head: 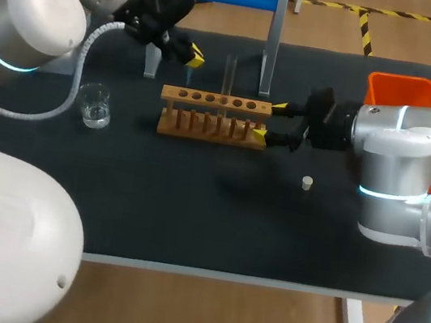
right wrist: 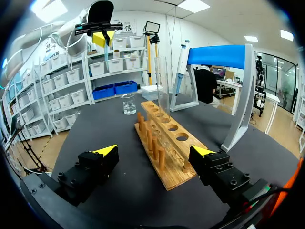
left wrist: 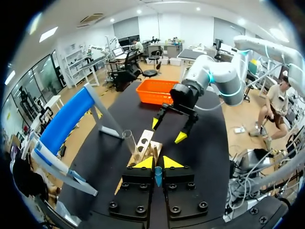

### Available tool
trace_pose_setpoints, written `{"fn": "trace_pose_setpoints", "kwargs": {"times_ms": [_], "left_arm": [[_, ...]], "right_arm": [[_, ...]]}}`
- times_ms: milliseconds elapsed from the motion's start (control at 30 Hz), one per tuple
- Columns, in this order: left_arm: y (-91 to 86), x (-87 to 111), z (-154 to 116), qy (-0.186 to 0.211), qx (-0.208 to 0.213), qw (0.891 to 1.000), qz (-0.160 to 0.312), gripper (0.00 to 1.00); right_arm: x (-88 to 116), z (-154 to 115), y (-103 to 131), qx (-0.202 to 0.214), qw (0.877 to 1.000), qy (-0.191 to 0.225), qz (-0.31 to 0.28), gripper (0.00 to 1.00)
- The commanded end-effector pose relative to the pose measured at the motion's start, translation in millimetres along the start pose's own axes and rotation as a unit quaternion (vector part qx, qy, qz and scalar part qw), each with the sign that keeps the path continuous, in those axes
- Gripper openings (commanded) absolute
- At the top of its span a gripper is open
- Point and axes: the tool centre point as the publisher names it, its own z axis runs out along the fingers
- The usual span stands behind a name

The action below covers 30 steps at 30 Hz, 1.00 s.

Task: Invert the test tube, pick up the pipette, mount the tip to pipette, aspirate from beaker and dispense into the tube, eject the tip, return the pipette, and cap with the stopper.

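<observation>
Test tube: clear glass test tube (head: 229,78) upright in wooden peg rack (head: 214,116), mid-table
Right gripper (head: 268,122): fingers spread, straddling rack's 3 o'clock end
Left gripper (left wrist: 157,162): pinching small blue tip (left wrist: 157,177), 11 o'clock of rack

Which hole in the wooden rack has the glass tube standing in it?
The third hole counting from the end of the wooden rack nearest the right gripper holds the upright test tube. The other holes are empty.
</observation>
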Motion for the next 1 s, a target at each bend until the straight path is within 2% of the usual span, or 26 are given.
{"fn": "trace_pose_setpoints", "kwargs": {"times_ms": [33,567,667,767,1000], "left_arm": [[-0.1,-3.3,-0.7,0.006,0.002,1.0,0.001,0.0],[-0.1,-3.3,-0.7,0.006,0.002,1.0,0.001,0.0],[-0.1,-3.3,-0.7,0.006,0.002,1.0,0.001,0.0],[-0.1,-3.3,-0.7,0.006,0.002,1.0,0.001,0.0],[-0.1,-3.3,-0.7,0.006,0.002,1.0,0.001,0.0]], "right_arm": [[-0.2,-0.1,-0.5,-0.001,1.0,0.0,0.0,1.0],[-0.2,-0.1,-0.5,-0.001,1.0,0.0,0.0,1.0],[2.7,-25.2,6.4,-0.03,1.0,0.002,0.009,1.0],[13.8,-44.7,15.6,-0.068,0.998,0.015,0.002,1.0],[50.2,-68.1,40.3,-0.148,0.984,0.089,-0.044,1.0]]}}
